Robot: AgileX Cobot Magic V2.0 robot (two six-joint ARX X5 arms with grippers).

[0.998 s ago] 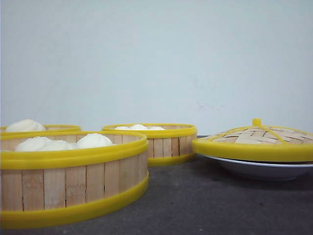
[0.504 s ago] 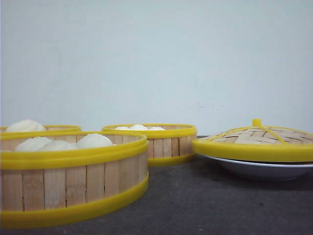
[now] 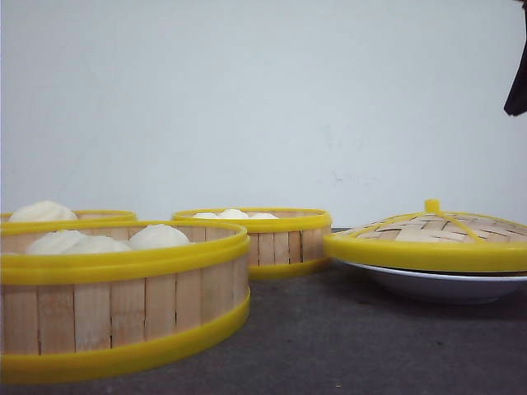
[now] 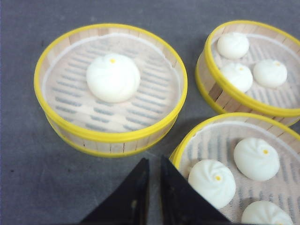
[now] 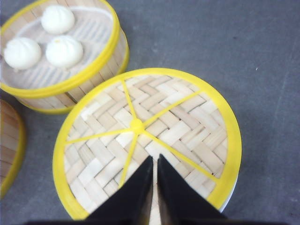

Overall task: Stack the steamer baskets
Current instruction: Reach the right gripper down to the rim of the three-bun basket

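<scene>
The right arm point(image 3: 517, 82) has just entered the front view, top right. Both grippers point(image 4: 153, 187) point(image 5: 154, 187) have fingers closed, empty. Steamer baskets point(image 3: 123, 288) remain unstacked.

Left gripper point(image 4: 153, 197) fingers nearly together, narrow slit between. Right gripper point(image 5: 154, 187) same. Both point down, holding nothing.
</scene>
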